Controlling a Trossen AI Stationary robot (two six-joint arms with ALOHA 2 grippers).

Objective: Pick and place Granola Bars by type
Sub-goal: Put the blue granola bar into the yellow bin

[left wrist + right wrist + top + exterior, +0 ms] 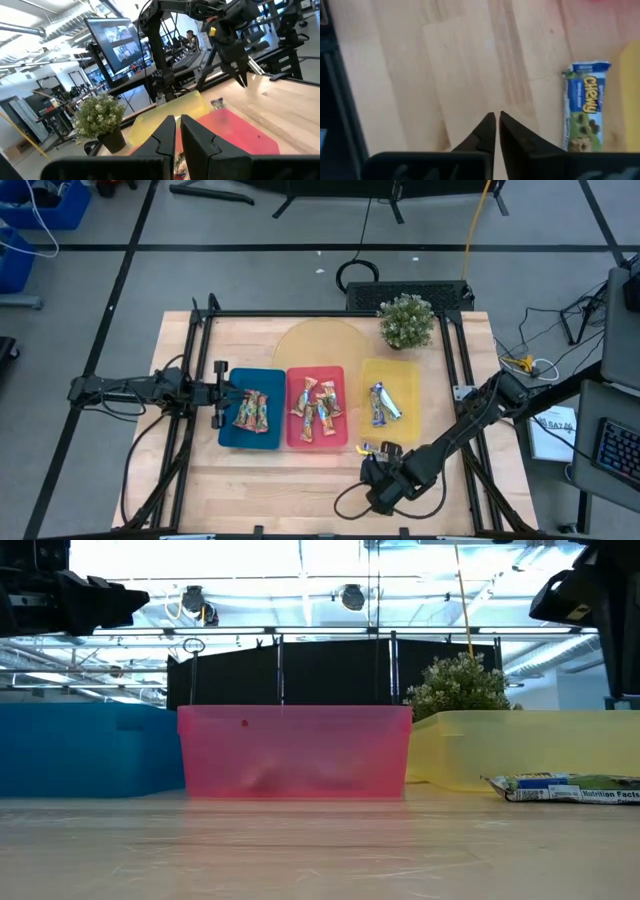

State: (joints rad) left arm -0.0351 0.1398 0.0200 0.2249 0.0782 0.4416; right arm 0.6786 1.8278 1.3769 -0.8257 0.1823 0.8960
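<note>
Table [250, 490]: three trays side by side | left tray [232, 435], middle tray [296, 438], right tray [405, 395]: each holds bars | loose bar [366, 448]: on table just in front of right tray | plant [406, 321]: behind right tray

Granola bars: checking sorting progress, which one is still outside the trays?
The blue-wrapped bar on bare wood before the yellow tray, near the right gripper; the others lie in trays.
</note>
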